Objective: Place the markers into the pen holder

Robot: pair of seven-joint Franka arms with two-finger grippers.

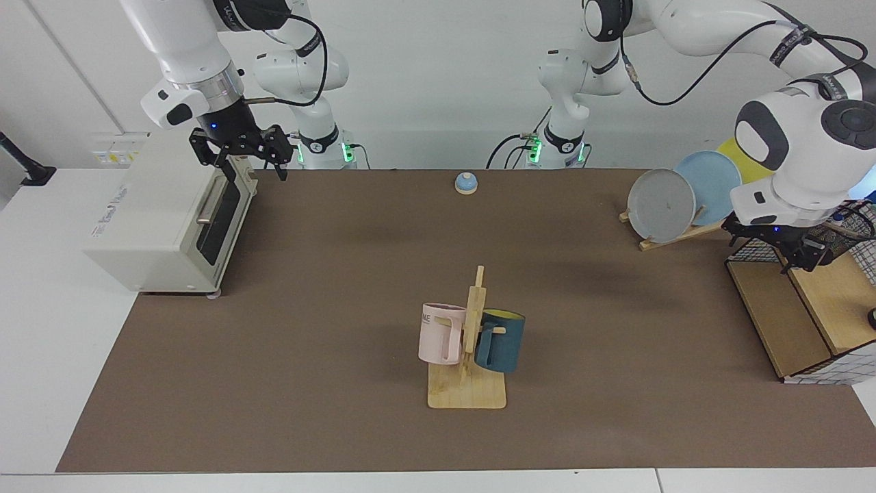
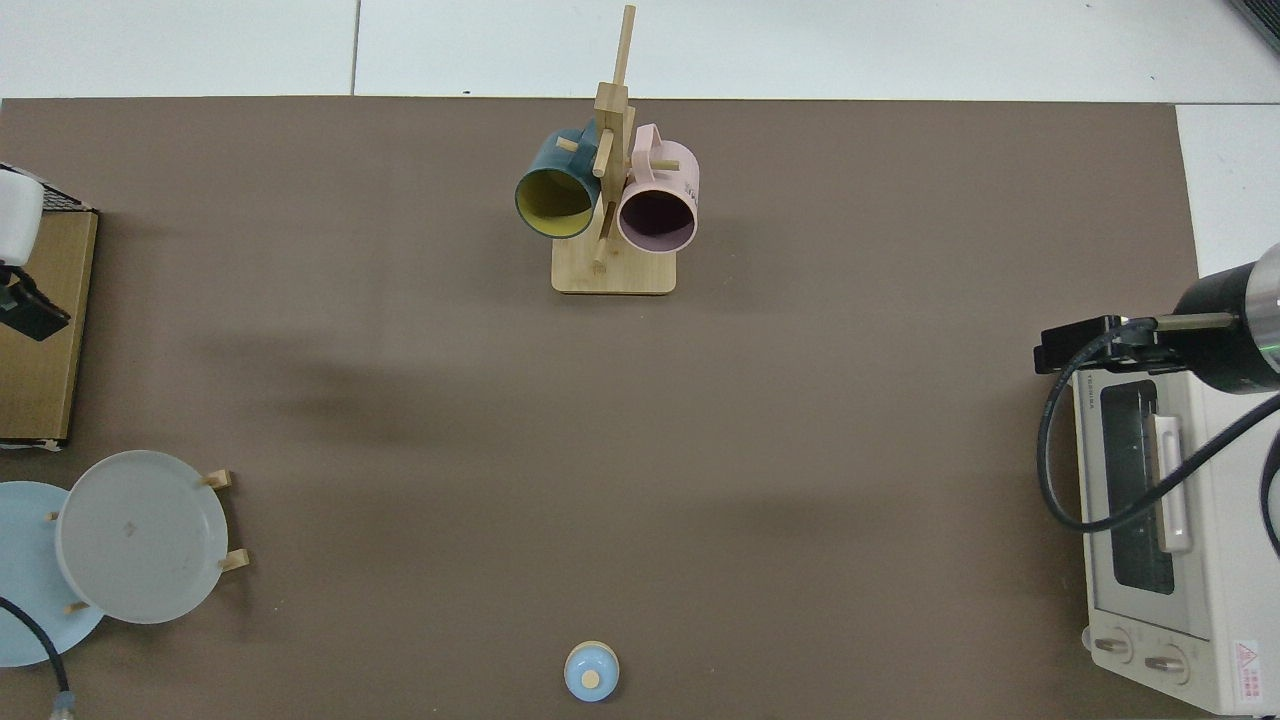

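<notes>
Bench (image 1: 41, 329): white, lying under a brown mat (image 1: 328, 287) that is carrying nearly everything in the scene
Right claw (image 1: 239, 161): hanging at ten o'clock in the facing view, just above the top front edge of the toaster oven (image 1: 157, 219); the two fingers are standing spread apart and pinching nothing; in the top view the same claw (image 2: 1075, 350) is showing at three o'clock, over the oven's near corner
Right arm: waiting in that pose
Left claw (image 1: 801, 253): hovering at three o'clock in the facing view, over the upper wooden shelf (image 1: 831, 301) of the wire basket (image 1: 742, 250); it is spread wide; in the top view only a dark part of it (image 2: 30, 310) is peeking in at nine o'clock
Left arm: reaching from its base at one o'clock out and down to the basket, its white wrist covering part of the plate rack
Pen holder (image 1: 847, 229): sitting on the basket's upper shelf, just at three o'clock of the left claw and largely hidden behind it
Marker: cannot be made out in either view
Plate rack (image 1: 684, 233): standing at two o'clock, holding a grey plate (image 1: 660, 205), a blue plate (image 1: 708, 185) and a yellow plate (image 1: 732, 154) on edge
Mug rack (image 1: 469, 383): standing near six o'clock, a pink mug (image 1: 438, 342) and a teal mug (image 1: 503, 342) hanging on either side of its post
Bell (image 1: 466, 183): resting at twelve o'clock, well apart from both claws
</notes>
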